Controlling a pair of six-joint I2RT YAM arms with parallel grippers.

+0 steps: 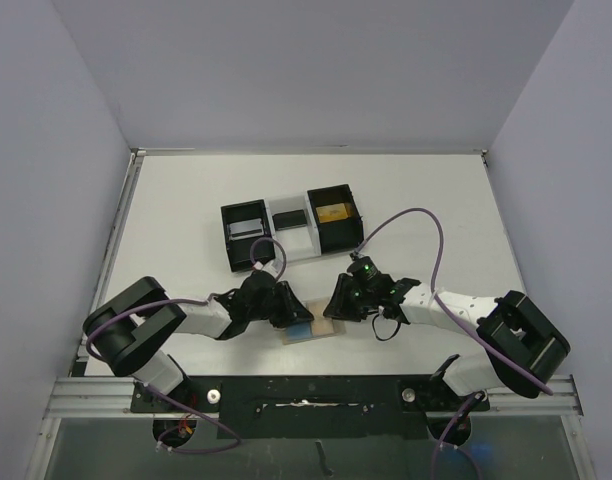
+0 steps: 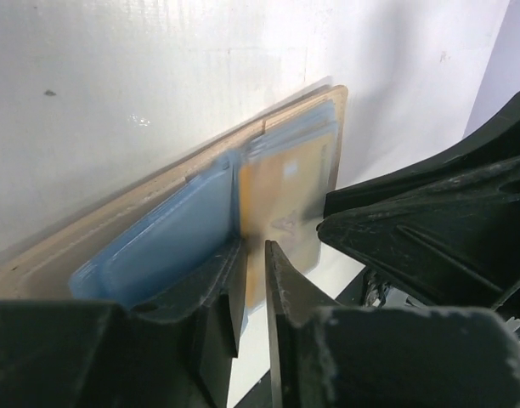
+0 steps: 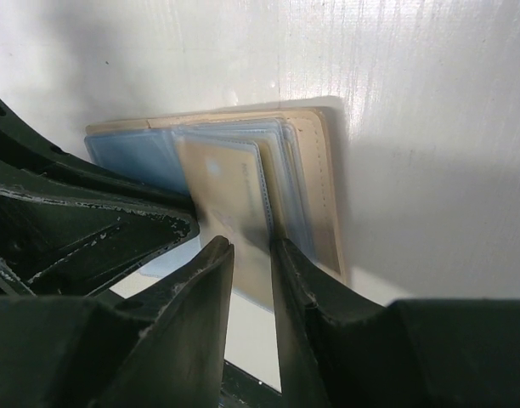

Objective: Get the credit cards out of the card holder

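Observation:
The tan card holder [image 1: 329, 327] lies open and flat on the white table between both grippers. In the left wrist view the card holder [image 2: 81, 242] carries a light blue-grey credit card [image 2: 158, 246] and a blurred tan-gold card [image 2: 285, 195] that sticks out past its near edge. My left gripper [image 2: 254, 248] hovers at that gold card's edge, jaws a narrow slit apart with white table showing through. In the right wrist view my right gripper [image 3: 251, 245] has its tips on the gold card [image 3: 226, 183] and the clear sleeves of the holder [image 3: 324, 187], with a small gap between the jaws.
A black-and-white three-compartment tray [image 1: 296, 242] stands behind the grippers, with a yellow item [image 1: 334, 212] in its right compartment. The two grippers [image 1: 298, 318] [image 1: 336, 306] nearly touch over the holder. Grey walls enclose the table on three sides.

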